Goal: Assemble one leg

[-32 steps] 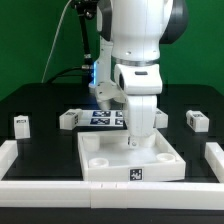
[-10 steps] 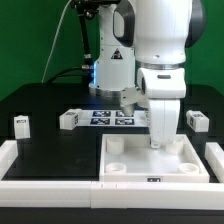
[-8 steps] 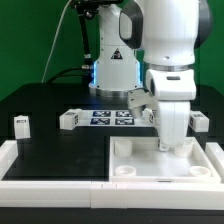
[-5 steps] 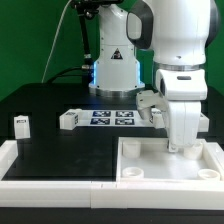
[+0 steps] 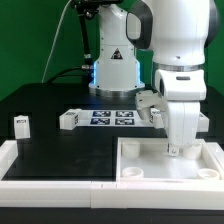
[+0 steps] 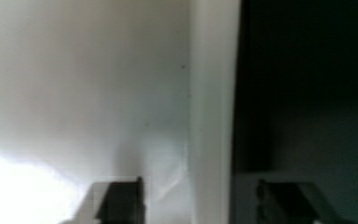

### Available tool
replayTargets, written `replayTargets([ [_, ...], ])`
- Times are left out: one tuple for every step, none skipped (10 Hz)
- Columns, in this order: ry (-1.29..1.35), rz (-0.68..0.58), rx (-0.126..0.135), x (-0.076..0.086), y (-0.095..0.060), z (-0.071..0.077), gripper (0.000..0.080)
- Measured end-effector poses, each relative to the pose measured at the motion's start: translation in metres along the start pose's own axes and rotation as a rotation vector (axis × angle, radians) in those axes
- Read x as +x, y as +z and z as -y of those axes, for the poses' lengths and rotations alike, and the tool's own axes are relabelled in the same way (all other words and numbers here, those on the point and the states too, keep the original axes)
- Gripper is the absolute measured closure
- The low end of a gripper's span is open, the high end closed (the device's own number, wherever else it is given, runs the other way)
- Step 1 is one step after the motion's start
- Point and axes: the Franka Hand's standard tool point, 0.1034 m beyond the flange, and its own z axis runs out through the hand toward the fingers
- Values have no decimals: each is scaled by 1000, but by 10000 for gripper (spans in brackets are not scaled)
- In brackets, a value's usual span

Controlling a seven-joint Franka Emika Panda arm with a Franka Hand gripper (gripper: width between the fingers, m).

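Observation:
The large white panel (image 5: pixel 165 162) with round corner sockets lies at the front, on the exterior view's right, against the white rails. My gripper (image 5: pixel 178 148) stands upright over its back rim. In the wrist view the rim (image 6: pixel 215 110) runs between my two fingers, and the jaws are opening around it. Small white legs with tags stand on the black table: one (image 5: pixel 20 124) at the exterior view's far left, one (image 5: pixel 68 119) beside the marker board. A third leg (image 5: pixel 204 121) is mostly hidden behind my gripper.
The marker board (image 5: pixel 110 117) lies at mid table in front of the arm's base. White rails border the work area along the front (image 5: pixel 60 187) and on the left side (image 5: pixel 8 152). Black table surface shows left of the panel.
Over the earlier frames my gripper and the white panel slid together from the front middle to the exterior view's right corner. Nothing but my jaws has moved in the last half second.

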Motion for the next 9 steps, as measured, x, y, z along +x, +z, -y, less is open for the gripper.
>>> replayTargets([
  [0,0,0,0,0,0,323],
  [0,0,0,0,0,0,210],
  [0,0,0,0,0,0,210],
  [0,0,0,0,0,0,162],
  [0,0,0,0,0,0,153],
  [0,0,0,0,0,0,153],
  [0,0,0,0,0,0,153],
  [0,0,0,0,0,0,151],
  [7,1,-3,1,-2,0,151],
])
